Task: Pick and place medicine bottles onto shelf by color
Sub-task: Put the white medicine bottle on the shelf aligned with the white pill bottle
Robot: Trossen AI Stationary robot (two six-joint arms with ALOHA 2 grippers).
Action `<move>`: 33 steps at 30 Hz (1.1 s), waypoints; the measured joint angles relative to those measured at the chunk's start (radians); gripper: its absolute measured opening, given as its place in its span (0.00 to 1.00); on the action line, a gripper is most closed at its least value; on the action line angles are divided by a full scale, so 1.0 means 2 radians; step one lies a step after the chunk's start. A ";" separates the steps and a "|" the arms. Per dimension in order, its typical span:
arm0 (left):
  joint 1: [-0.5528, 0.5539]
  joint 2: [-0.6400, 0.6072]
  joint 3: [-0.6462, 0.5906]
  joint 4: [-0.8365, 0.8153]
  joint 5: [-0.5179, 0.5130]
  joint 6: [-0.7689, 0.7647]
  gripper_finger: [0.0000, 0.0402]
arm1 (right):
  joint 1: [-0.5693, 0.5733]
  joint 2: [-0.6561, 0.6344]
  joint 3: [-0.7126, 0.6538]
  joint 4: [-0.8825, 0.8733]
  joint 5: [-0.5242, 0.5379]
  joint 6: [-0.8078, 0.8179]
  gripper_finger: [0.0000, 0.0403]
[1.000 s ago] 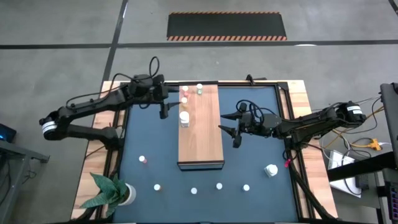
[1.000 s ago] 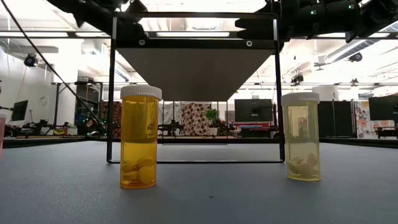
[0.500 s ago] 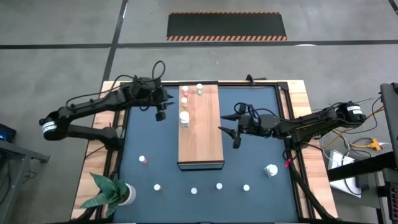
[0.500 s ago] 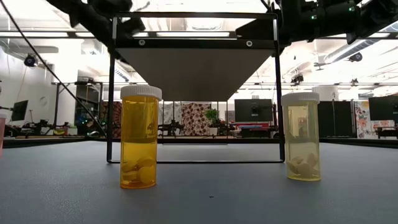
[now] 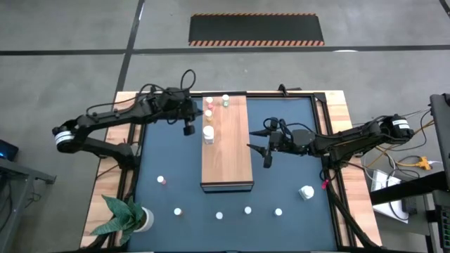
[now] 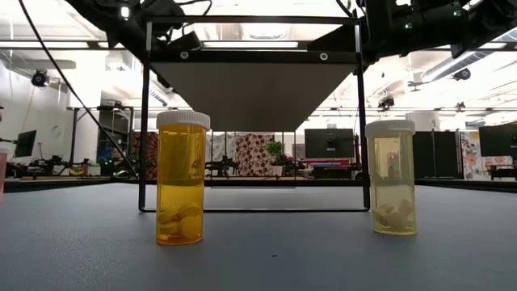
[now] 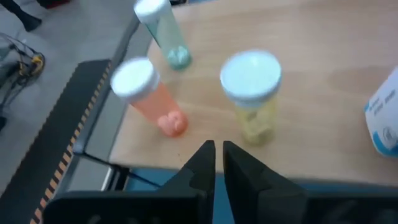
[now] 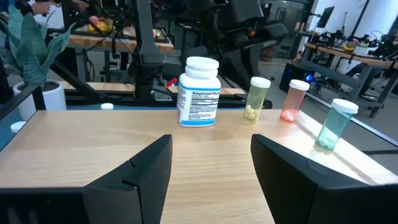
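The shelf (image 5: pixel 226 151) is a long wooden board on a black frame, standing over the middle of the dark mat. Several medicine bottles stand at its far end: green-tinted (image 7: pixel 163 31), orange (image 7: pixel 149 93), yellow (image 7: pixel 252 93) and a larger white labelled one (image 8: pixel 199 91). More bottles stand on the mat near the front, among them an amber one (image 6: pixel 181 178) and a pale yellow one (image 6: pixel 392 178). My left gripper (image 5: pixel 188 128) (image 7: pixel 217 155) is shut and empty beside the shelf's left edge. My right gripper (image 5: pixel 267 151) (image 8: pixel 211 168) hangs open at the shelf's right edge, level with the board.
A potted green plant (image 5: pixel 126 216) stands at the near left corner. A larger white bottle (image 5: pixel 306 191) sits on the mat at the near right. The wooden table rim (image 5: pixel 337 105) frames the mat. The shelf's near half (image 5: pixel 228 165) is bare wood.
My left gripper has shut on nothing and has sunk a little, tipping further down, beside the shelf's left edge. The bottles and the shelf have stayed where they were.
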 joint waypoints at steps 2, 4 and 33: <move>0.000 -0.001 0.001 0.005 0.003 -0.001 0.03 | 0.000 0.000 0.000 0.000 0.000 0.000 0.52; 0.000 -0.002 0.001 0.006 0.004 -0.003 0.03 | 0.000 0.000 0.000 0.000 0.000 0.000 0.52; -0.001 -0.002 0.001 0.027 0.040 -0.026 0.03 | 0.000 0.000 0.000 -0.001 0.001 -0.001 0.52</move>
